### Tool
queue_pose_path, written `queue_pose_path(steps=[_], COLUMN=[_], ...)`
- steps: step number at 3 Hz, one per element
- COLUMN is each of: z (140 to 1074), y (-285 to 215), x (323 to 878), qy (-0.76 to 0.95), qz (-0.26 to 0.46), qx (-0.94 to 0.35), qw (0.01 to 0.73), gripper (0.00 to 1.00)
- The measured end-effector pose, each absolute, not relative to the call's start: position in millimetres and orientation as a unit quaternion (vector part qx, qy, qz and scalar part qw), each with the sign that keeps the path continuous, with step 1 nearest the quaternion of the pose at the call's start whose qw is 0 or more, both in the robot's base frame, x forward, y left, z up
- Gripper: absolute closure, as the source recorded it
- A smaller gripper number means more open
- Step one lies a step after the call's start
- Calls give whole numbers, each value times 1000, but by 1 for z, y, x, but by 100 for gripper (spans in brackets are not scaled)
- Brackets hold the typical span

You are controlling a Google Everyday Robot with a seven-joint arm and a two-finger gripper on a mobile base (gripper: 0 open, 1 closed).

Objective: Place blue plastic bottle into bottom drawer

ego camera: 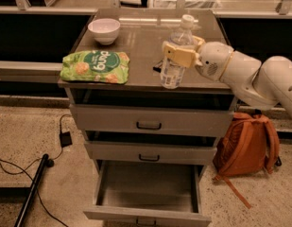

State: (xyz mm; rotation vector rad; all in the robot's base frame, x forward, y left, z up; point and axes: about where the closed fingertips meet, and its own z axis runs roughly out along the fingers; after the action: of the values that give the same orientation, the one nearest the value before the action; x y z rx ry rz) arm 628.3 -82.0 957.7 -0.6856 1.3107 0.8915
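The blue plastic bottle (pixel 175 56) is clear with a white cap and stands upright just above the front right part of the cabinet top. My gripper (pixel 179 52) comes in from the right and is shut on the bottle around its middle, one tan finger (pixel 177 55) across its front. The bottom drawer (pixel 148 193) is pulled open below, plain grey inside, with nothing in it.
A white bowl (pixel 104 30) stands at the back left of the cabinet top (pixel 136 46). A green snack bag (pixel 95 66) lies at the front left. The two upper drawers (pixel 149 122) are partly open. An orange backpack (pixel 247 145) leans at the right. Cables lie on the floor (pixel 37 174) at the left.
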Motion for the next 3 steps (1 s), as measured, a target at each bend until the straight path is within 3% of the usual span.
queue_pose_path(steps=[1, 3], z=[949, 916], y=[-71, -55], x=[594, 576], qy=[578, 572], qz=[409, 403], qx=[-303, -359], qw=[638, 618], gripper=[100, 100])
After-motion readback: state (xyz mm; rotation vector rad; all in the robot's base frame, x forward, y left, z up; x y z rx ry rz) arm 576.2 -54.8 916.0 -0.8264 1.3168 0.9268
